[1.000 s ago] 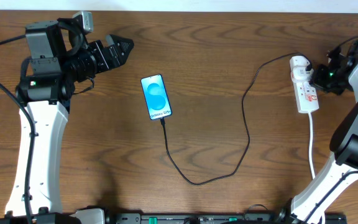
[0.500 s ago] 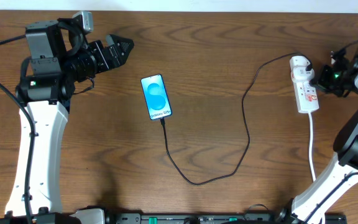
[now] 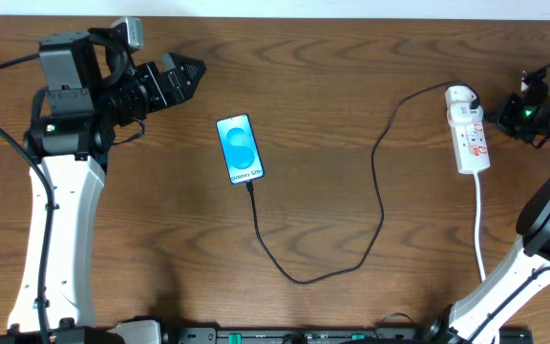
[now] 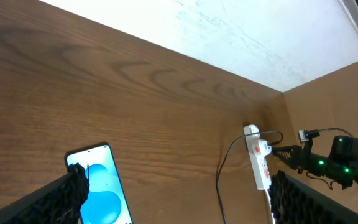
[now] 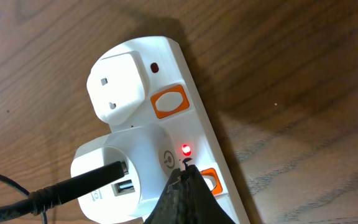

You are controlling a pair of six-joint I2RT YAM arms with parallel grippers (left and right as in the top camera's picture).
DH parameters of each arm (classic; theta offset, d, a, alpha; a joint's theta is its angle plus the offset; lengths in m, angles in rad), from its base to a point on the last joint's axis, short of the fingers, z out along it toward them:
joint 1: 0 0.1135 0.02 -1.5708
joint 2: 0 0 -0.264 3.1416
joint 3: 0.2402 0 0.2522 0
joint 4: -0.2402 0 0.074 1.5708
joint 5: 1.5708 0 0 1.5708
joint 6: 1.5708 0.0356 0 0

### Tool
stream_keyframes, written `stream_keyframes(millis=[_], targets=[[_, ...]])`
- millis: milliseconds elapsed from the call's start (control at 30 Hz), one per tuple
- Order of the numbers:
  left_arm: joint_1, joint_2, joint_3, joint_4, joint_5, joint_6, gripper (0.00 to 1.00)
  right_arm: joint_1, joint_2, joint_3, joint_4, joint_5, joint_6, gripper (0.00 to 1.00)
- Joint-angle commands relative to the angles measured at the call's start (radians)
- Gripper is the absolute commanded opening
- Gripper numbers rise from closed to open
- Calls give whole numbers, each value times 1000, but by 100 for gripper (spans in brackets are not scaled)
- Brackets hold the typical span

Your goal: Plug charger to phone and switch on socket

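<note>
The phone point(image 3: 240, 149) lies face up on the table, blue screen lit, also in the left wrist view point(image 4: 98, 186). The black charger cable point(image 3: 378, 191) runs from the phone's lower end in a loop to an adapter in the white socket strip point(image 3: 468, 139). In the right wrist view the strip point(image 5: 142, 124) shows orange switches, a lit red light and the adapter with the cable plugged in. My right gripper point(image 5: 188, 171) is shut, its tip just above the strip by the red light; overhead it sits right of the strip point(image 3: 512, 117). My left gripper point(image 3: 187, 73) is open and empty, up-left of the phone.
The strip's white cord point(image 3: 477, 220) runs down toward the table's front edge. A white wall borders the table's far edge point(image 4: 229, 31). Bare wood lies between the phone and the strip.
My right gripper has shifted only slightly, its tip still close to the socket strip. The left arm, phone and cable have not moved.
</note>
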Motion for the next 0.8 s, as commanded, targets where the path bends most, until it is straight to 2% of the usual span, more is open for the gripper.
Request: stream_keyframes(millis=[0, 167, 500, 633, 767], targets=[[0, -2, 7, -2, -2, 5, 94, -6, -18, 25, -1, -13, 35, 1], [0, -2, 7, -2, -2, 5, 93, -13, -91, 39, -19, 26, 44, 1], [0, -2, 7, -2, -2, 5, 93, 28, -409, 39, -100, -10, 26, 2], [0, -2, 7, -2, -2, 5, 93, 123, -531, 39, -221, -118, -91, 2], [0, -2, 7, -2, -2, 5, 94, 257, -607, 39, -315, -71, -159, 3]])
